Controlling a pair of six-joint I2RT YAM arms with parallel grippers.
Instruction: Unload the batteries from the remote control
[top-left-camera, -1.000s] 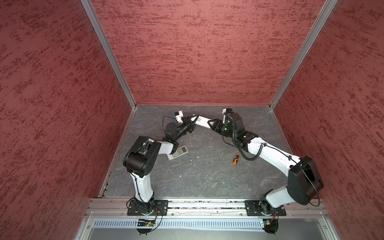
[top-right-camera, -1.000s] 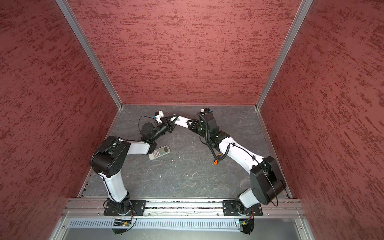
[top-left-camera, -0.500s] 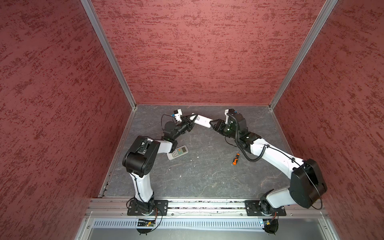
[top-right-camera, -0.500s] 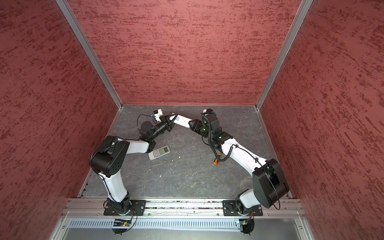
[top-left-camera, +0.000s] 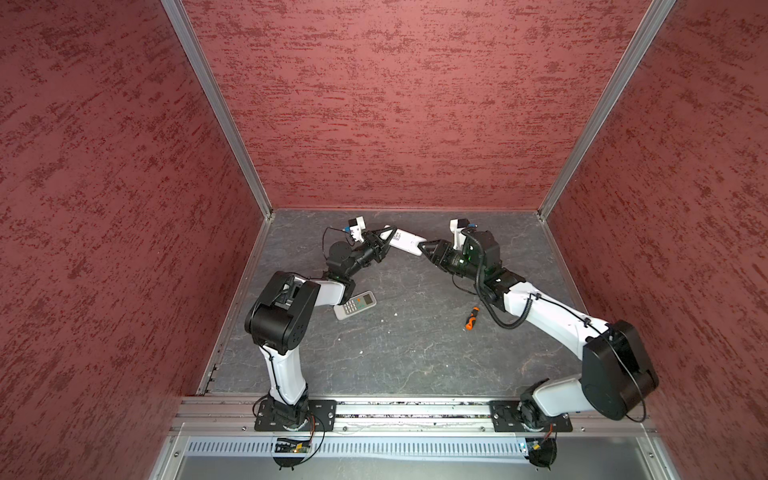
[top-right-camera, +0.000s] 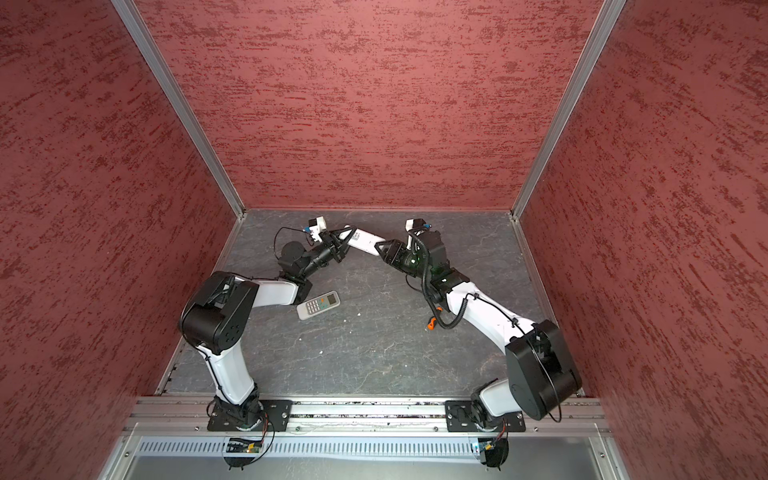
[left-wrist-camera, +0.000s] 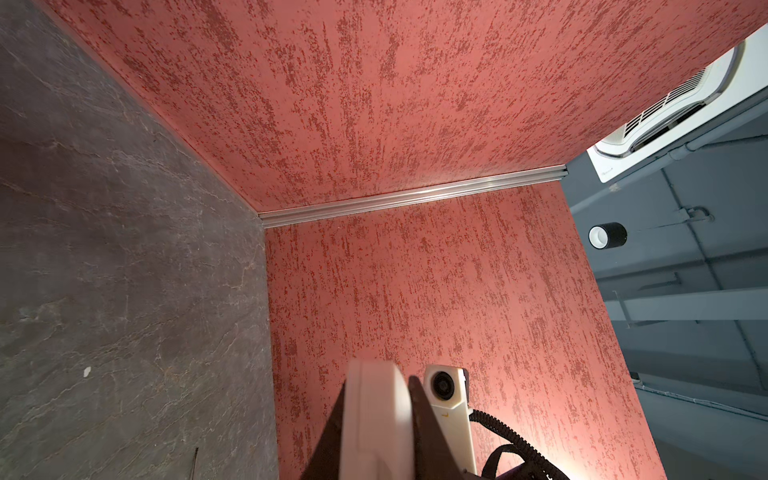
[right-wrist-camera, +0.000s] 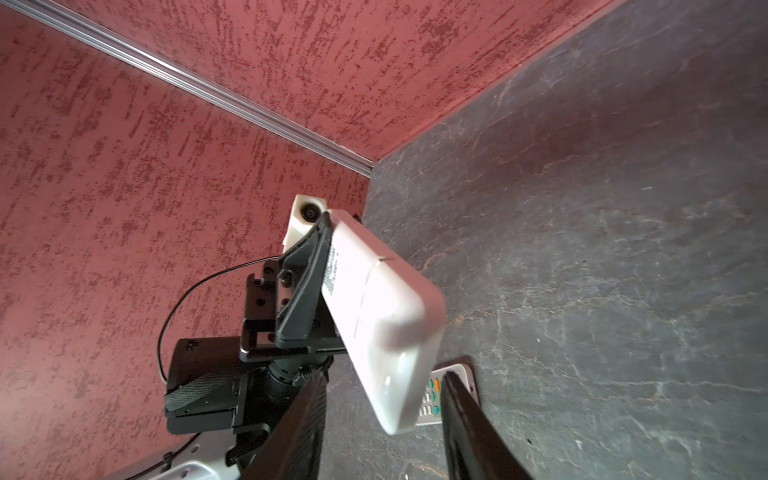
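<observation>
Clamping slim white plastic remote control (top-left-camera: 405, 240) aloft in left hand (top-left-camera: 383, 242), straddling free end with parted right hand (top-left-camera: 424, 250); batteries unseen, likely under shut cover; light, stiff, slick, best pinched across long edges

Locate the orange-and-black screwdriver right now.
In a top view the screwdriver lies on the grey table, right of centre, beside the right arm, far from the remote lying face-up.
</observation>
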